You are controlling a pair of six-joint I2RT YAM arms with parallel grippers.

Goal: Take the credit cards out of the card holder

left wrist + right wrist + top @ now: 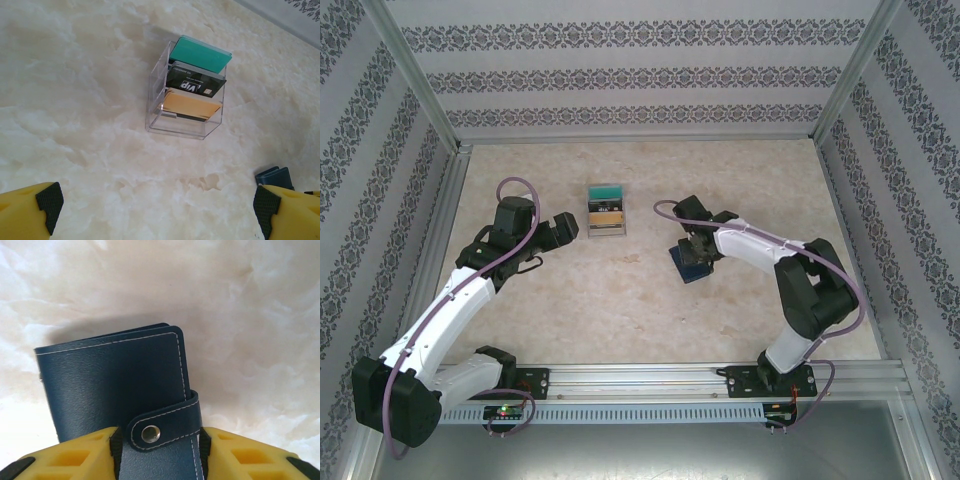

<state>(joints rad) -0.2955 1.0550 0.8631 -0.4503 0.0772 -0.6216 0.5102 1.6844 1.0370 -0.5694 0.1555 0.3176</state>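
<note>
The overhead view places the left gripper (562, 228) above the desk (620, 310) with its jaws at full spread and nothing between them, just left of a clear box (606, 210) near the desk's middle. The right gripper (692, 250) is well to the right of that box, directly over the wallet (692, 270), which from this height reads only as a small dark blue shape. The left wrist view supplies the box's contents, which the overhead view leaves vague: a teal card (200, 54) at the back, a black card (195, 85) with white lettering in the middle and a gold card (190, 105) in front, all standing upright in stepped slots. Its black fingertips (47, 200) sit at the two lower corners of that view, far apart, and a corner of the wallet shows at the right edge. The right wrist view alone gives the wallet's condition: folded shut, white stitching along its edge, its strap (165, 422) fastened by a metal snap. The yellow fingers stand half closed with their black pads (116, 450) on either side of the strap, but the wallet is not yet gripped at its strap end. A shadow lies beyond its far edge; whether it is clear of the desk cannot be told.
</note>
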